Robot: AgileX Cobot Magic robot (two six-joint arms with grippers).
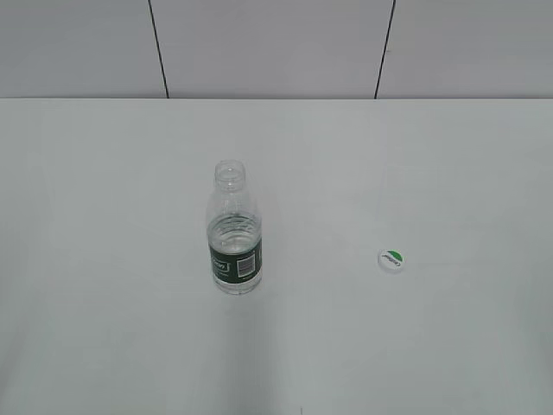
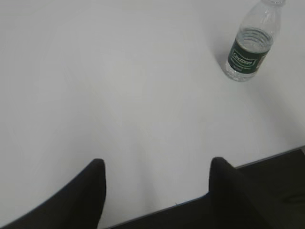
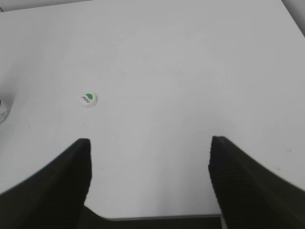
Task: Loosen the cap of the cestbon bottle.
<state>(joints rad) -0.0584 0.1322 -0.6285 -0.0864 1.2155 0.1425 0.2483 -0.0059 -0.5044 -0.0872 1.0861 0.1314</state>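
The cestbon bottle stands upright on the white table, its mouth open with no cap on it. It also shows in the left wrist view at the upper right. The cap lies flat on the table to the bottle's right, green mark up, and shows in the right wrist view. My left gripper is open and empty above the table's near edge, far from the bottle. My right gripper is open and empty, well short of the cap. Neither gripper shows in the exterior view.
The white table runs back to a grey panelled wall. The table's front edge shows below both grippers in the left wrist view and the right wrist view.
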